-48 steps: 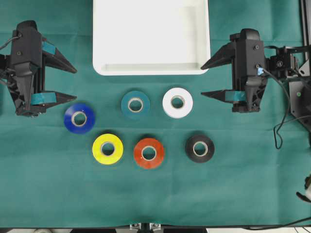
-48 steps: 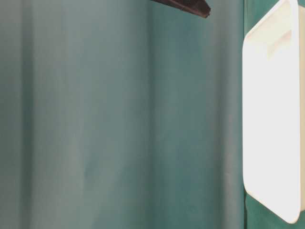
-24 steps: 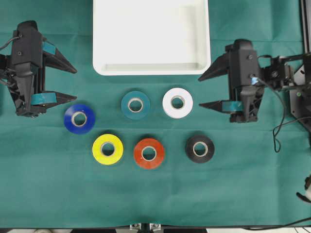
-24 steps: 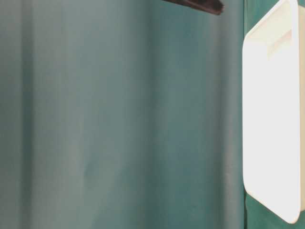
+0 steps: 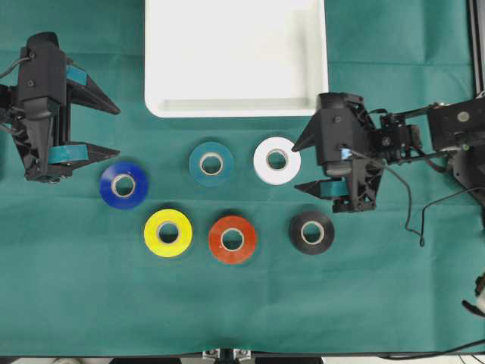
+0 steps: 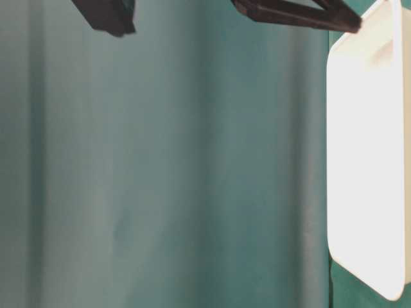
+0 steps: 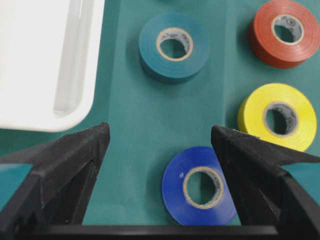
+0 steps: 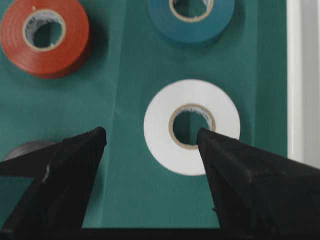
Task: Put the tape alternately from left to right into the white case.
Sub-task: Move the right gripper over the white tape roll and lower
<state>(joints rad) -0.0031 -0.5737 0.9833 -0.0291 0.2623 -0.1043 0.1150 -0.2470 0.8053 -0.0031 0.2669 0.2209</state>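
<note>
We note the right gripper, jaws wide and empty, just beside the white roll, which lies flat toward the centre.

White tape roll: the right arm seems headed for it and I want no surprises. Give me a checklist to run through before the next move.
1. Right gripper jaws open, nothing held: ok.
2. White tape roll flat on the cloth, clear of the teal roll and black roll: ok.
3. Roll centred between the jaws in the right wrist view: not ok, it sits toward one finger.
4. White case has room: ok.
5. Left gripper open, away from the right gripper's path: ok.
6. Gripper height above roll: cannot tell.
</note>
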